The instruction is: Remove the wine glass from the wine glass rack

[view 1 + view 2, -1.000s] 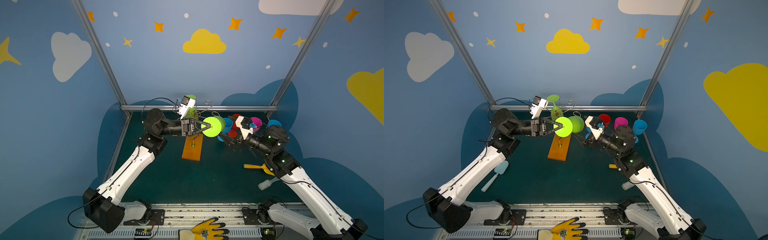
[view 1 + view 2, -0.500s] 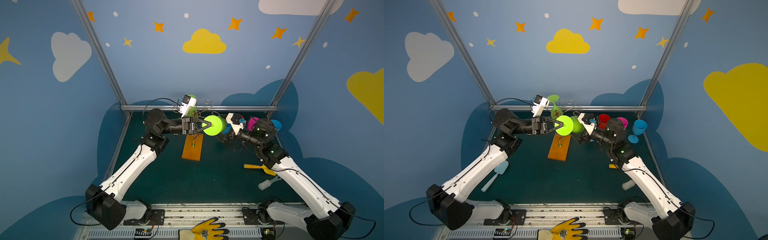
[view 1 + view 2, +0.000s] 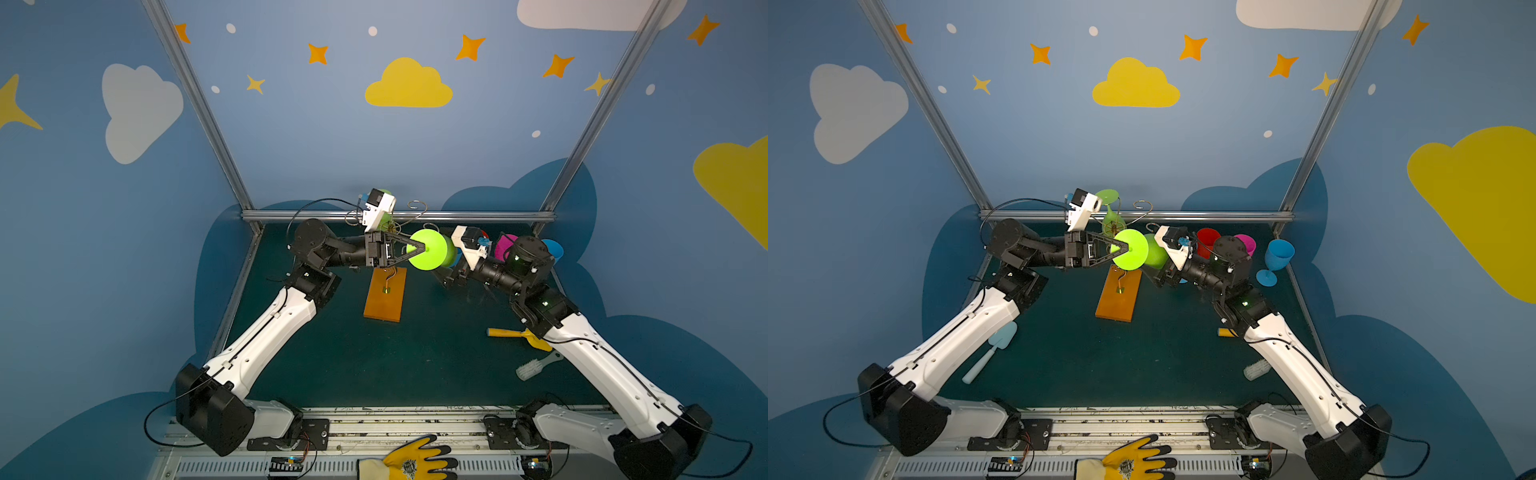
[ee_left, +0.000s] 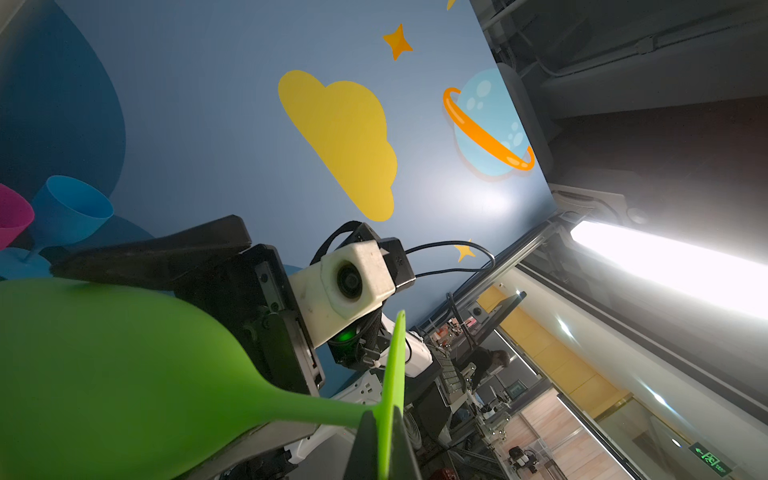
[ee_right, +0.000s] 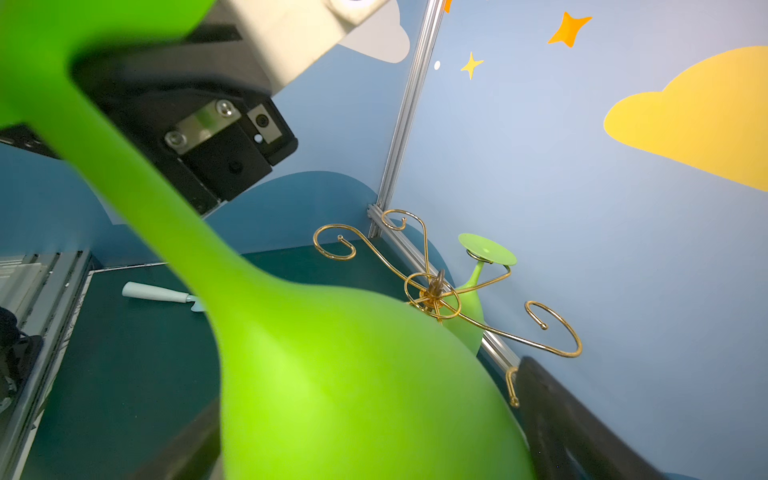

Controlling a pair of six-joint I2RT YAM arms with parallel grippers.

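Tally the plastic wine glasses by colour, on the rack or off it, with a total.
Lime green plastic wine glasses: 2, the held glass in the left claw, the hanging glass on the gold wire rack
Red plastic wine glass: 1
Magenta plastic wine glass: 1
Blue plastic wine glass: 1; a pale blue sliver behind the held glass may be another
Total: 5 sure
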